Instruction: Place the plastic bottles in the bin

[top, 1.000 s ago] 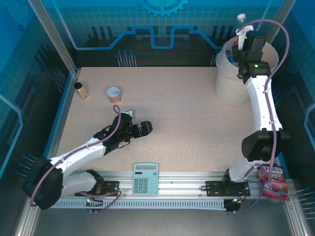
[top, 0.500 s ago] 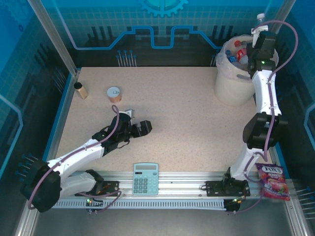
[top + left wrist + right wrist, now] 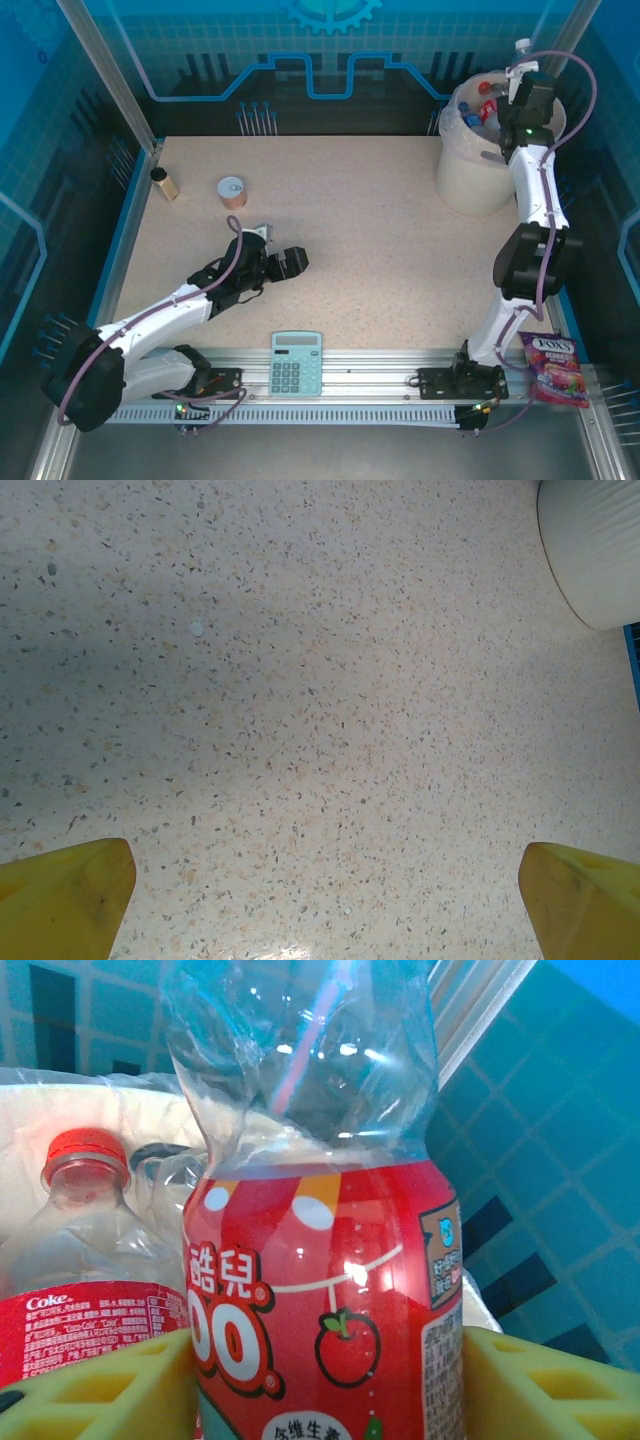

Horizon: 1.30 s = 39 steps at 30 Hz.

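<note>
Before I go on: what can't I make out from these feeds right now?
- Top view: the count of bottles in the bin; the right arm covers part of its mouth, and they are too small.
- Right wrist view: the red-labelled bottle between the jaws has cap and base cut off by the top and bottom edges, and it hides much of the bin behind.
- Top view: labels on the small jar and tin, too small to read.

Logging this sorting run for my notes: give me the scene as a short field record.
right end effector: closed on a red-labelled clear plastic bottle, over the bin
bin: large round cream-white plastic bucket, red-capped bottles inside
left end effector: open, nothing between its fingers, low over the speckled beige table
other items: round tin can, small brown jar
</note>
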### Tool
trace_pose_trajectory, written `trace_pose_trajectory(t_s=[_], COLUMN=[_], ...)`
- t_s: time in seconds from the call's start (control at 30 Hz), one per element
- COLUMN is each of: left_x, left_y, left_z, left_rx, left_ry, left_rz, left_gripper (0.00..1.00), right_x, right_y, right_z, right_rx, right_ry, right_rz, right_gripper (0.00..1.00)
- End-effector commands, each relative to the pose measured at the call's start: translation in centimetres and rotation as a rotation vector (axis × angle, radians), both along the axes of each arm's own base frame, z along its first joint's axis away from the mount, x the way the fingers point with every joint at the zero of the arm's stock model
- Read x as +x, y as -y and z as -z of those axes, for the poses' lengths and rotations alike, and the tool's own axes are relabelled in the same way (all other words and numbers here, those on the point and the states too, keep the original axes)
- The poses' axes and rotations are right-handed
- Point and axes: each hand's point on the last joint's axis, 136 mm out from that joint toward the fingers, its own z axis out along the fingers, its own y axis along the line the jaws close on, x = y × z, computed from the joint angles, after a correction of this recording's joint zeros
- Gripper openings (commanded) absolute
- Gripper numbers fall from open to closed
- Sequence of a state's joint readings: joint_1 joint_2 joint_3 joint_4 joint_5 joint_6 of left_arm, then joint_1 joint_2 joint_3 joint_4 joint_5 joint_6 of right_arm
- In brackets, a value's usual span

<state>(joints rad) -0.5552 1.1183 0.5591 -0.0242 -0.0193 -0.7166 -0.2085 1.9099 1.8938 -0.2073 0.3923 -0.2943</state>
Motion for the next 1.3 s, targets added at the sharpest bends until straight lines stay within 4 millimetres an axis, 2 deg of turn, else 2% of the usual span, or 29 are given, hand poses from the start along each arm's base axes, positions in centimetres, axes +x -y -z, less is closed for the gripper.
trace_pose_trajectory(t_s=[0.0,0.13,0.27,0.47,0.6,0.67,0.77,0.83,1.13,1.2,1.27], left_x=[0.3,0.6,1.0,1.4,1.6,1.6,1.6,1.5,1.1,1.0,1.0], left_y=[-0.3,0.0,0.4,1.0,1.1,1.2,1.1,1.1,0.4,0.4,0.2], left_z=[0.2,0.2,0.3,0.3,0.4,0.4,0.3,0.2,0.3,0.2,0.1], left_rx=[0.012,0.005,0.007,-0.003,-0.007,-0.007,-0.004,-0.002,0.006,0.008,0.013], left_ry=[-0.002,-0.004,-0.011,-0.013,-0.016,-0.016,-0.015,-0.013,-0.013,-0.01,-0.007], left_rz=[-0.017,-0.013,-0.004,0.007,0.008,0.011,0.011,0.01,-0.006,-0.005,-0.008], left_gripper=[0.99,0.99,0.99,0.99,0.99,0.99,0.99,0.99,0.99,0.99,0.99], right_x=[0.4,0.1,-0.6,-1.5,-1.9,-1.8,-1.2,-0.6,1.1,1.1,0.9], right_y=[0.3,0.7,0.4,-0.2,-0.9,-1.1,-0.8,-0.7,-0.3,-0.2,-0.3], right_z=[1.3,2.2,0.3,-3.4,-4.4,-4.4,-3.8,-2.9,3.2,3.7,3.3], right_rx=[0.066,0.119,0.174,0.21,0.232,0.237,0.243,0.254,0.329,0.334,0.33], right_ry=[-0.006,-0.06,-0.053,0.027,0.063,0.078,0.081,0.071,-0.007,-0.014,-0.007], right_rz=[-0.004,0.014,0.005,-0.013,-0.038,-0.045,-0.042,-0.043,-0.033,-0.028,-0.031], right_gripper=[0.66,0.76,0.86,0.87,0.85,0.8,0.69,0.66,0.63,0.63,0.63])
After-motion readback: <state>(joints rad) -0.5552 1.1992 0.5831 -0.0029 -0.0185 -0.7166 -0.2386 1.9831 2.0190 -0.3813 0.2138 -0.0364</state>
